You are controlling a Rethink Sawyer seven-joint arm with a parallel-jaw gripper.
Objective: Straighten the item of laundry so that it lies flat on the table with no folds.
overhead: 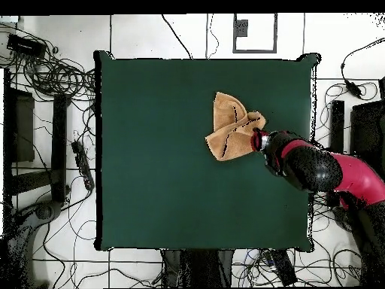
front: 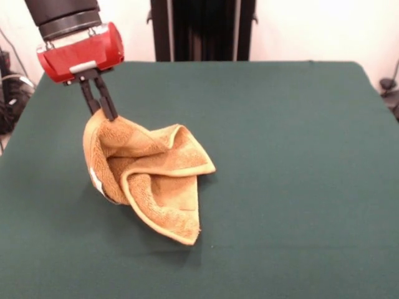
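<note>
The orange-tan towel (front: 153, 177) hangs crumpled and folded from my gripper (front: 105, 113), its lower folds trailing on the dark green table (front: 287, 187). The gripper's thin black fingers are shut on the towel's top left corner, below the red wrist housing. A small white label shows at the towel's left edge. In the overhead view the towel (overhead: 229, 128) lies bunched at the right side of the table (overhead: 150, 165), with the gripper (overhead: 258, 138) at its right end under the red and black arm.
A black frame (front: 202, 28) stands at the table's far edge. Cables and floor tiles (overhead: 45, 83) surround the table in the overhead view.
</note>
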